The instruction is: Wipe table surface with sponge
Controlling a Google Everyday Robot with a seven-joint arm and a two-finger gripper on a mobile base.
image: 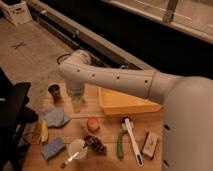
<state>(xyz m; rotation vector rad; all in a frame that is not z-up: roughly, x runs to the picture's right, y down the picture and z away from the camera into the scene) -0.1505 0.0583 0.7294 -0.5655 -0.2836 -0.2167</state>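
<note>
The light-blue sponge (52,148) lies near the front left corner of the wooden table surface (107,131). My white arm reaches in from the right, bends at the elbow and points down. The gripper (77,104) hangs over the back left part of the table, beside a dark cup (55,92). It is well behind the sponge and apart from it. Its fingers look open, with nothing seen between them.
A grey-blue rag (56,117) and a banana (44,131) lie behind the sponge. A yellow tray (127,103) sits at the back. An orange fruit (93,124), white cup (76,148), grapes (97,145), green item (120,145), white brush (133,141) and brown-and-white block (149,144) are spread about. A black chair (12,107) stands left.
</note>
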